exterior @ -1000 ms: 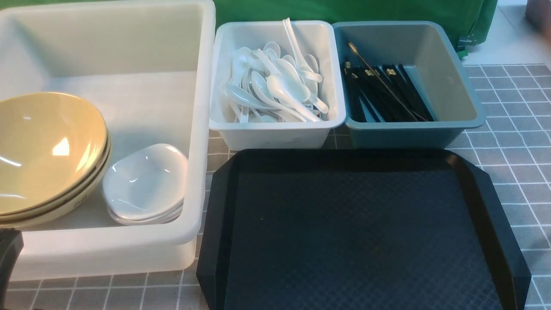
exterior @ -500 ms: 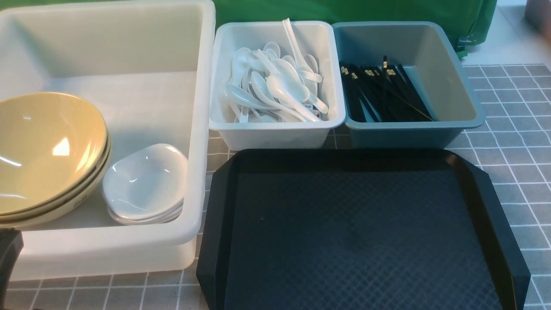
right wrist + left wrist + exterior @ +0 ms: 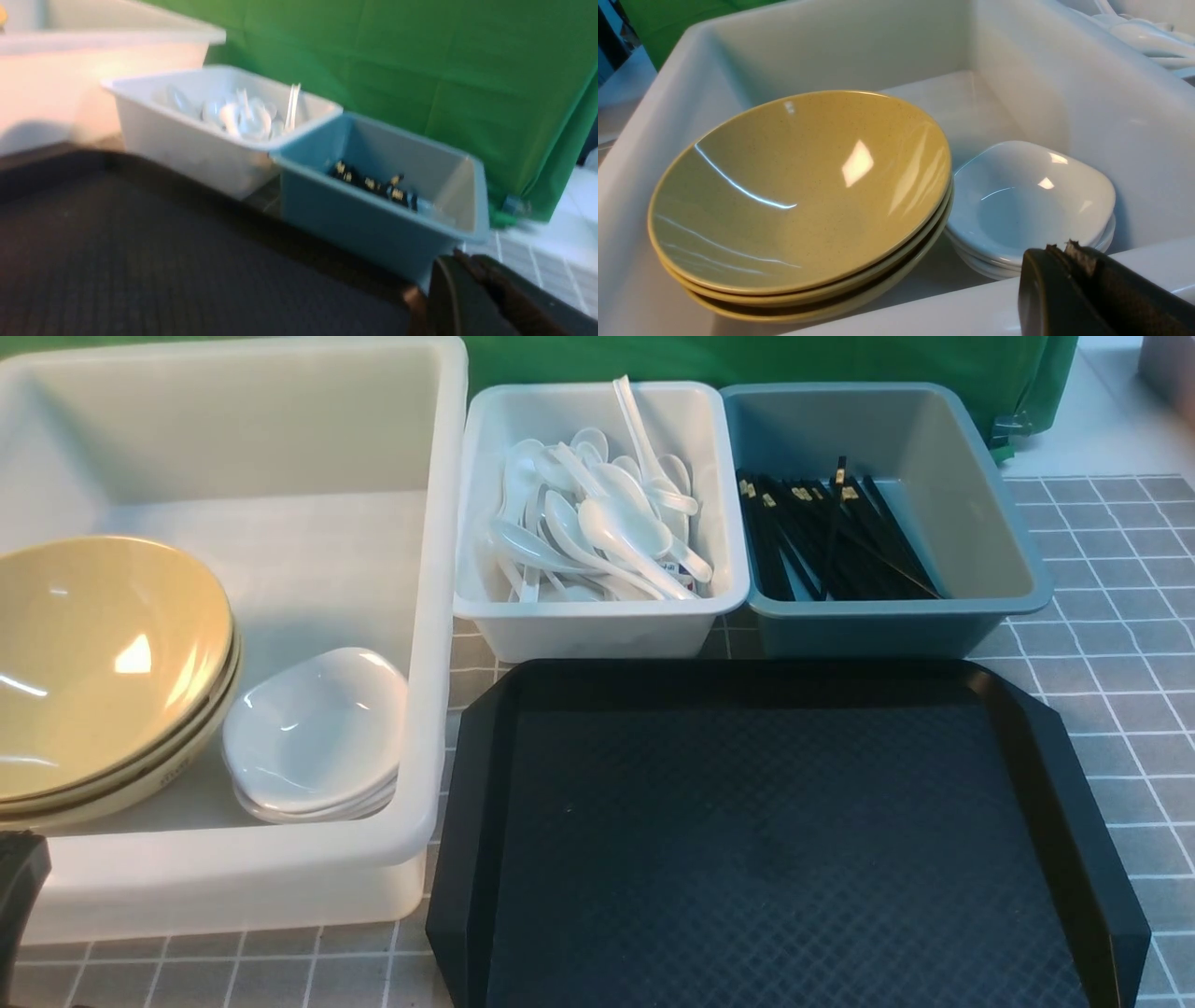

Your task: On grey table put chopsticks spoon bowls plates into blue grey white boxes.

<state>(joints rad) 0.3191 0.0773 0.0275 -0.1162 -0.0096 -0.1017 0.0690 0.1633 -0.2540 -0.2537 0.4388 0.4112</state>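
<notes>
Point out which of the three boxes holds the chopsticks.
The teal-blue box, farthest toward the robot's right, holds the black chopsticks. The small white box beside it holds spoons; the large white tub holds bowls and plates.

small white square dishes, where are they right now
In the front view the stack of small glossy white rounded-square dishes sits in the near right corner of the large translucent white tub, on the left, right beside the stacked yellowish-beige bowls.
</notes>
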